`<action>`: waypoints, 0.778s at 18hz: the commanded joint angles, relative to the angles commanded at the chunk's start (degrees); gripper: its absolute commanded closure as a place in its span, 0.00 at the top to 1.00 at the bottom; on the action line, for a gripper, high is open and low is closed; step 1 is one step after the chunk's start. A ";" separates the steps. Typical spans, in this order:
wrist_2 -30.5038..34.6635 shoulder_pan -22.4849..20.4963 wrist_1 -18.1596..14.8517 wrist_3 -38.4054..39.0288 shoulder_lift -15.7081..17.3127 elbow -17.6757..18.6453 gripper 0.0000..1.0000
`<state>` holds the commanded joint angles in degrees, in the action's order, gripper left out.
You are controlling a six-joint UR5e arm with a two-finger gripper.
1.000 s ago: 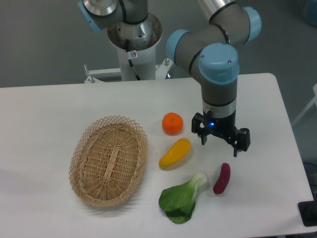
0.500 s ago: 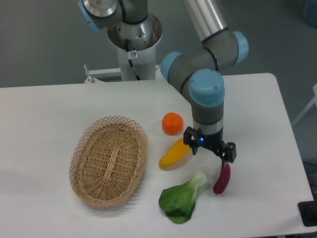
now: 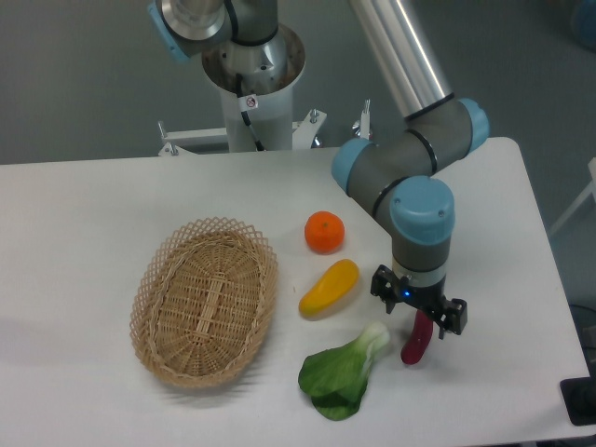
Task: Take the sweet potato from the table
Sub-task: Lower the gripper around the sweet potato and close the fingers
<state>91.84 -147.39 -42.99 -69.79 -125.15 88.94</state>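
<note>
The sweet potato (image 3: pixel 416 342) is a small magenta-purple tuber lying on the white table (image 3: pixel 84 214) at the front right. Its upper end is hidden behind my gripper. My gripper (image 3: pixel 420 312) hangs directly over that upper end, with its jaws open, one finger on each side of the tuber. I cannot tell whether the fingers touch it. The arm's grey wrist with a blue cap (image 3: pixel 422 219) rises straight above.
A yellow-orange oblong vegetable (image 3: pixel 329 288) lies left of the gripper, a round orange (image 3: pixel 324 232) behind it. A green leafy bok choy (image 3: pixel 345 371) lies just left of the sweet potato. A wicker basket (image 3: pixel 205 300) stands at left. The robot base (image 3: pixel 251 74) is at the back.
The gripper has come down and forward, from behind the sweet potato to right over its upper end. It stays open. Nothing on the table has moved.
</note>
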 joint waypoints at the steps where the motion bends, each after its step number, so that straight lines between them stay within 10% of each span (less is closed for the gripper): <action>1: 0.09 0.00 0.53 0.26 -0.36 0.26 1.00; 14: 1.85 0.26 2.64 0.79 -2.82 0.97 1.00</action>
<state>93.69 -147.13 -40.35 -68.99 -127.97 89.91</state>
